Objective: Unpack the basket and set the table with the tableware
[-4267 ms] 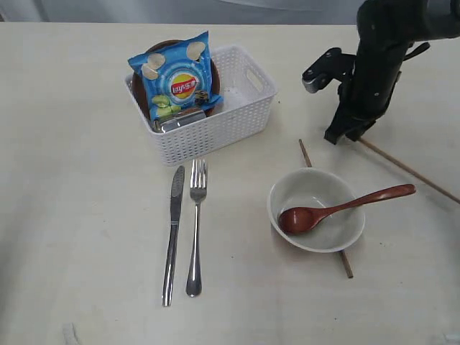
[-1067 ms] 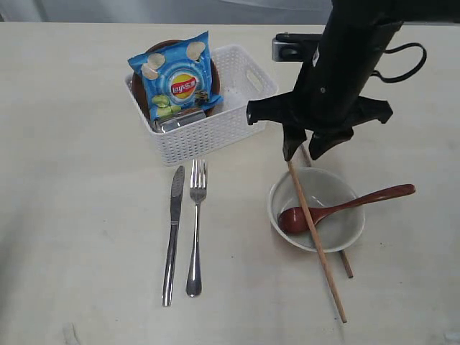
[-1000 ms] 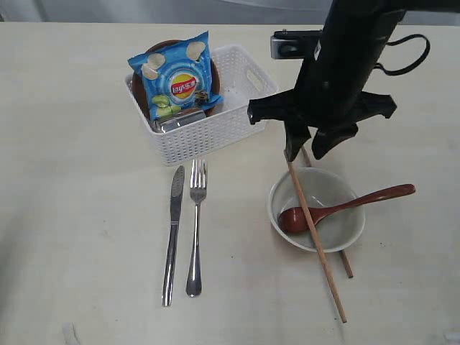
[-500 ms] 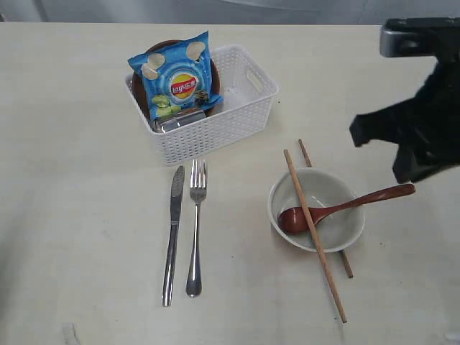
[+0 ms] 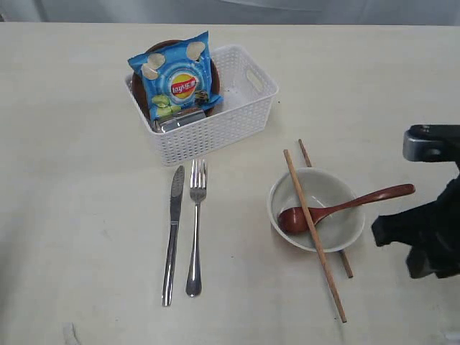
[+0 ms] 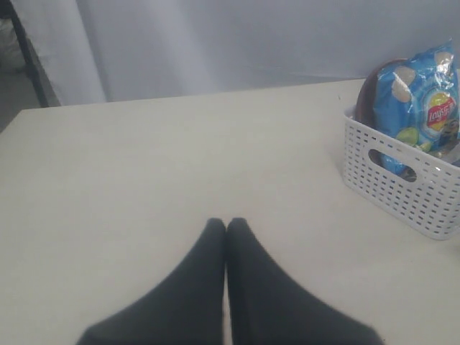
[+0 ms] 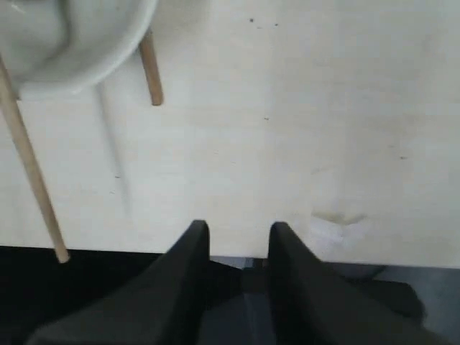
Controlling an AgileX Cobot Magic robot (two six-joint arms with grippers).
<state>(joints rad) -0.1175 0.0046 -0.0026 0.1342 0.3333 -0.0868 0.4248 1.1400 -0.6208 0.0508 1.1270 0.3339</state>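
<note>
My right pincer hung part-open, empty, well apart from the basket; my closed, empty left pincer faced it, likely nearer.

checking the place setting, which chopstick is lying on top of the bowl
The chopstick nearer the fork: it lies across the rim of the bowl, over the spoon. The other chopstick runs under the bowl, only its ends showing. The fork lies left of both.

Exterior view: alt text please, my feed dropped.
A white basket holding a chips bag sits on the table, with a knife and fork side by side in front. Rightward, a bowl holds a spoon, one chopstick across it, another beneath. The right arm is at the edge.
</note>
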